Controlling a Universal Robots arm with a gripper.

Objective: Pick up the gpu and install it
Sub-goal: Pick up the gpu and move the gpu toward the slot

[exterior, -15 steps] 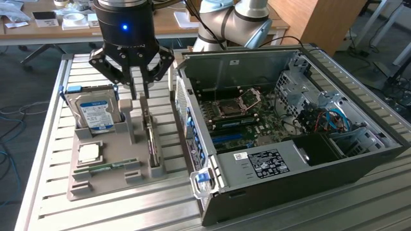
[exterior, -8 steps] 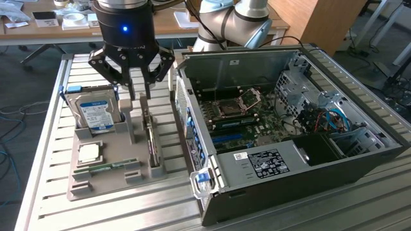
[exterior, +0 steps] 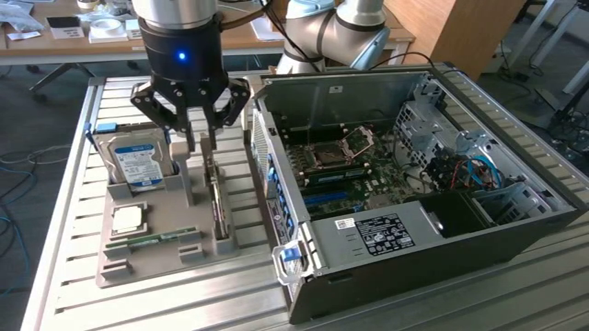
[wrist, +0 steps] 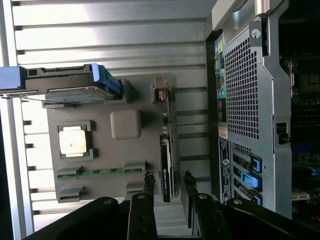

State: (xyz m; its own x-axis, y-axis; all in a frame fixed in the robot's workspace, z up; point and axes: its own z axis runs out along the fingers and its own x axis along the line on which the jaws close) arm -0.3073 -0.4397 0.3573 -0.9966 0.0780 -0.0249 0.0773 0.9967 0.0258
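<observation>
In the exterior view, the gpu [exterior: 218, 200] is seen standing on edge in a slot of the grey holder [exterior: 156, 258], on the side nearest the open computer case [exterior: 414, 234]. The fingers [exterior: 193, 138] are lowered over the card's far end and are held apart. A hard drive [exterior: 138, 162], a processor [exterior: 127, 219] and a RAM stick [exterior: 152, 239] are also carried by the holder, which rests on the slatted surface [exterior: 92, 303].

In the wrist view, the gpu [wrist: 166, 165] is seen edge-on between the two fingers [wrist: 149, 182], which are spread to either side of it, a gap being visible on each side. Nothing is grasped.
</observation>
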